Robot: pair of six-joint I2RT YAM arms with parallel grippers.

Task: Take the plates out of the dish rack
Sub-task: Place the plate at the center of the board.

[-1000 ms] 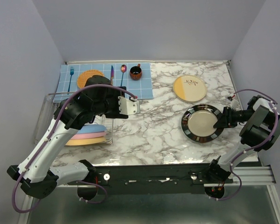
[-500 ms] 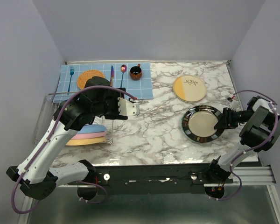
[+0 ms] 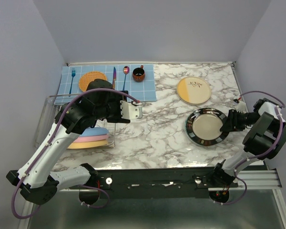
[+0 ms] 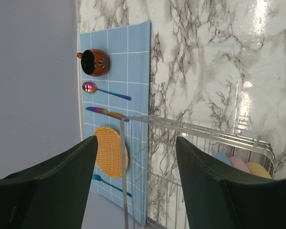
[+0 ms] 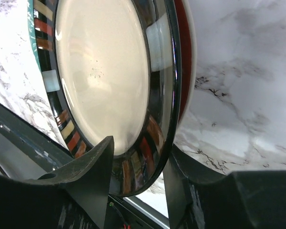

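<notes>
The black-rimmed beige plate (image 3: 206, 126) lies on the marble at the right, on top of a red-rimmed plate (image 5: 182, 71). My right gripper (image 3: 225, 124) straddles its near rim (image 5: 138, 148), jaws partly open, one finger (image 5: 93, 164) over the rim and one under it. The cream-and-yellow plate (image 3: 194, 90) lies beyond. Blue, pink and yellow-orange plates (image 3: 88, 137) lie stacked in the dish rack (image 3: 112, 136) at the left. My left gripper (image 3: 132, 110) hovers open and empty over the rack's wires (image 4: 190, 129); the three plate edges (image 4: 238, 163) show at the lower right of that view.
A blue checked placemat (image 3: 102, 81) at the back left holds an orange woven disc (image 3: 91, 78), fork, knife, spoon and a dark red cup (image 3: 138, 74). The rack's clear tray (image 3: 47, 107) reaches the left wall. Walls close in on three sides.
My right gripper has drawn back slightly to the right along the plate's rim while the plate stays put. The left arm has barely moved.
</notes>
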